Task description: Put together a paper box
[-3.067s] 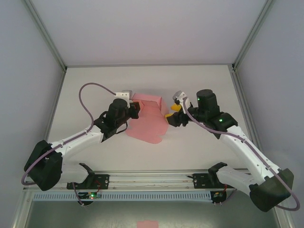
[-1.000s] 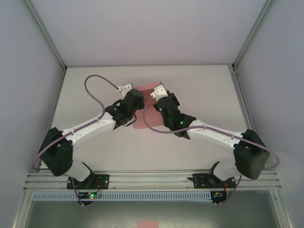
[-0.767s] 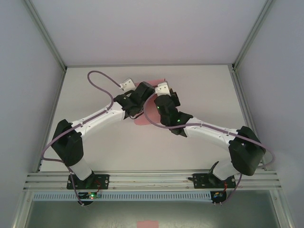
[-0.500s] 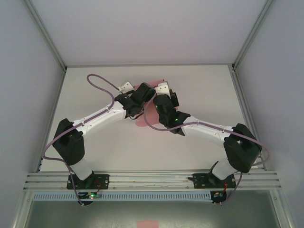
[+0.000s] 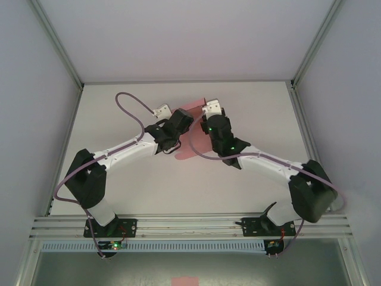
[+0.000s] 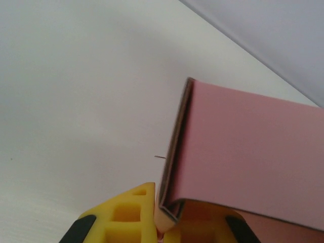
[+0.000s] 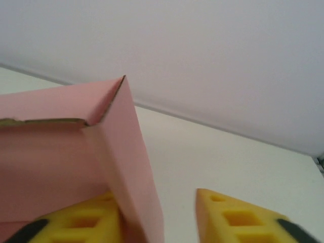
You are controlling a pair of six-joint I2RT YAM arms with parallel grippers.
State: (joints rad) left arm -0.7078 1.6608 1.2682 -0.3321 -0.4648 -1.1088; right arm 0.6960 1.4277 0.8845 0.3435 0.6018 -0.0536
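Both arms reach forward, wrists converging; left gripper (image 6: 161, 220) clamped on paper box (image 6: 243, 147); right gripper (image 7: 162, 212) spread.

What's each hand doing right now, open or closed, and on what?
Left hand: closed on a wall of the paper box.
Right hand: open, with a box wall in the gap, not clamped.

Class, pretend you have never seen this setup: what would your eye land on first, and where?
The pink paper box stands out, half folded at the far middle of the table, where both arms meet. The left gripper pinches one raised wall; the right gripper is open astride another wall.
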